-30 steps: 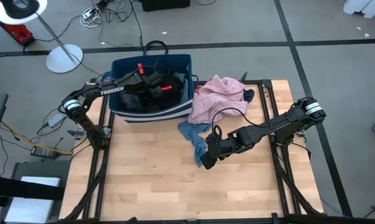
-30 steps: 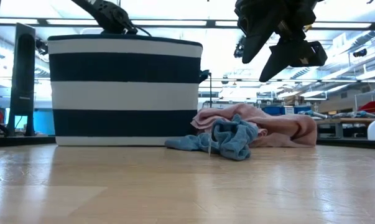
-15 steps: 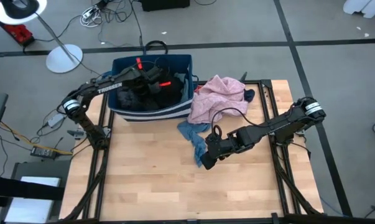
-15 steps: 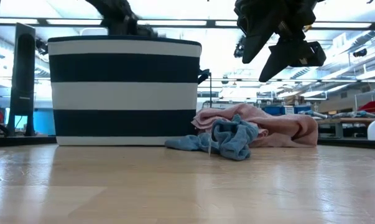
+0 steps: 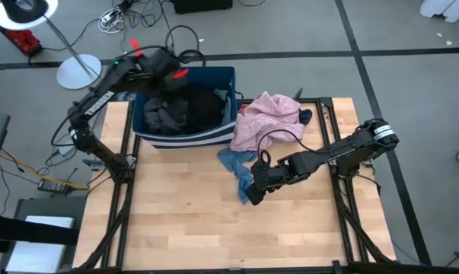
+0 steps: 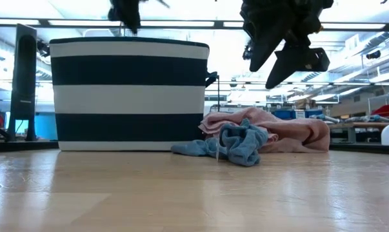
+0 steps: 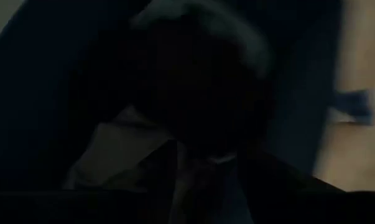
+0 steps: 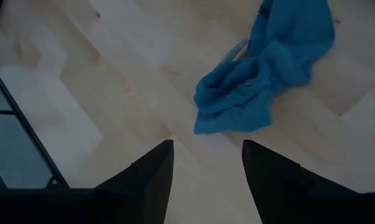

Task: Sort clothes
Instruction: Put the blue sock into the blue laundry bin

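Clothes lie crumpled on the counter [image 5: 183, 221]: a blue garment [image 8: 268, 74] nearest, below the right pincer [image 8: 206, 162], which hangs open and empty. Beyond it lies a pink garment [image 5: 267, 118]. The high view and, dimly, the left wrist view show dark garments [image 5: 183, 114] inside the striped bin [image 6: 129, 90]; the left pincer [image 5: 164, 65] above stands open, empty.

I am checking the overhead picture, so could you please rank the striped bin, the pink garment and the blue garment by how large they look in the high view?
1. Striped bin, the largest.
2. Pink garment, clearly smaller than the bin.
3. Blue garment, the smallest, though the right gripper hides part of it.
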